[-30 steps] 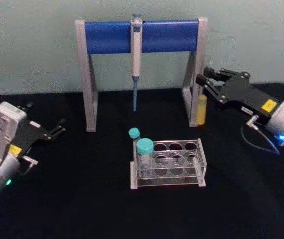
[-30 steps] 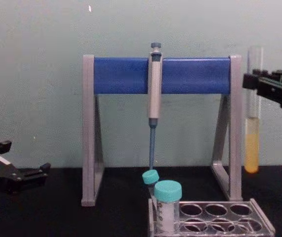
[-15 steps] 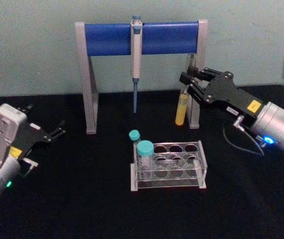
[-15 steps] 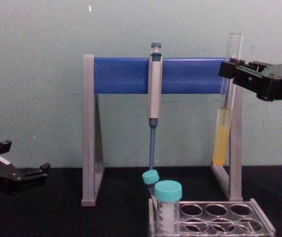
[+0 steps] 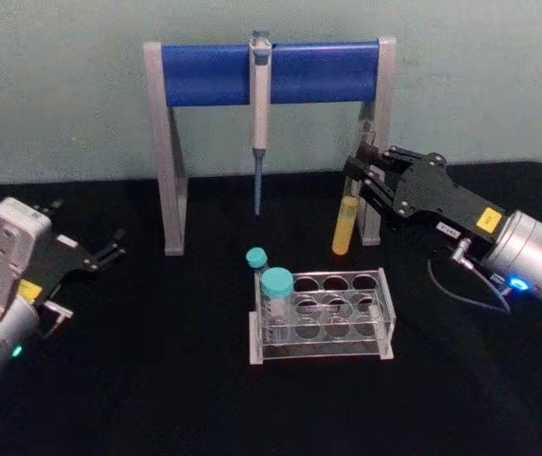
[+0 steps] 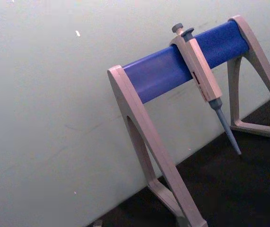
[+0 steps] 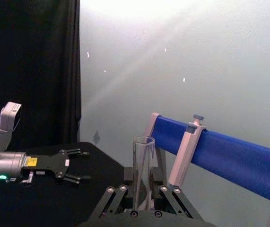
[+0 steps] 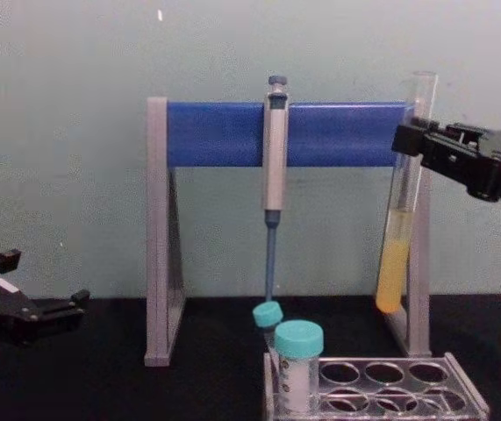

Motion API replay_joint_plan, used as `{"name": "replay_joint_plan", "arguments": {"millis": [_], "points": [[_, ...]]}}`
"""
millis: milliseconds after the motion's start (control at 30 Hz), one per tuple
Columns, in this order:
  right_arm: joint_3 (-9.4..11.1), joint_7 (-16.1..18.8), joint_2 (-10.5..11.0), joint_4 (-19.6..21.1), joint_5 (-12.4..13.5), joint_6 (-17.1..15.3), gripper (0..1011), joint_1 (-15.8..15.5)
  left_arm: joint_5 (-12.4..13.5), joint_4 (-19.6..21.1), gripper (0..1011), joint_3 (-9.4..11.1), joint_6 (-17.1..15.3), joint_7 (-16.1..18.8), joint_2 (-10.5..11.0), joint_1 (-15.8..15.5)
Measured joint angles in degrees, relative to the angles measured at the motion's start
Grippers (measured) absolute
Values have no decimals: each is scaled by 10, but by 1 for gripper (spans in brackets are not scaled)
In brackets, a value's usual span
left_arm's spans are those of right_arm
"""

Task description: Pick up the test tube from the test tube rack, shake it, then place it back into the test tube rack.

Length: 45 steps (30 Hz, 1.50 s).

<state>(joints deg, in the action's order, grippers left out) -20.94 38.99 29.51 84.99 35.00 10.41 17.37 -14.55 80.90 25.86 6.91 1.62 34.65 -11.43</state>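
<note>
- Jaws of the right gripper (image 5: 360,179) are pinched narrowly on the test tube (image 5: 346,223), gripping its clear upper part well above the liquid. The left gripper (image 5: 114,245) sits low at the left over the surface (image 5: 157,389), jaws apart and holding nothing.
- The test tube hangs in the air behind the test tube rack (image 5: 383,306), well clear of its holes. Its round bottom is just beside the right leg of the stand (image 5: 214,74); I cannot tell whether glass touches the leg.
- What could go wrong:
  - A sideways shake this close to the leg could knock the glass against it.
  - The mouth is open and the tube already leans, so a hard swing could throw liquid out.
  - Smooth glass in a narrow pinch may slide or swivel, and a swivelled tube would meet the rack's top plate instead of a hole.
  - The teal-capped tubes (image 5: 275,285) fill the rack's left end, so a return aimed there would collide with them.
- The tube is long, thin and clear, with no cap. Yellow liquid fills roughly its lower third. In the chest view it tilts, top toward the right and bottom toward the left.
</note>
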Motion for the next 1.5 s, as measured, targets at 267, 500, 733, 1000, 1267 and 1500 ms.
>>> {"name": "replay_joint_plan", "arguments": {"millis": [267,500,733,1000,1267,1500], "points": [[-2,0,2,1,3,1,230,0,0,0,1001,0,0,0,0,0],[-2,-1,4,3,3,2,230,-1,0,0,1001,0,0,0,0,0],[-2,-1,4,5,5,2,230,-1,0,0,1002,0,0,0,0,0],[-3,-2,4,5,5,2,229,-1,0,0,1001,0,0,0,0,0],[-5,-4,4,0,5,1,229,-1,0,0,1001,0,0,0,0,0],[-7,-3,3,-6,4,-2,230,0,0,0,1001,0,0,0,0,0]]}}
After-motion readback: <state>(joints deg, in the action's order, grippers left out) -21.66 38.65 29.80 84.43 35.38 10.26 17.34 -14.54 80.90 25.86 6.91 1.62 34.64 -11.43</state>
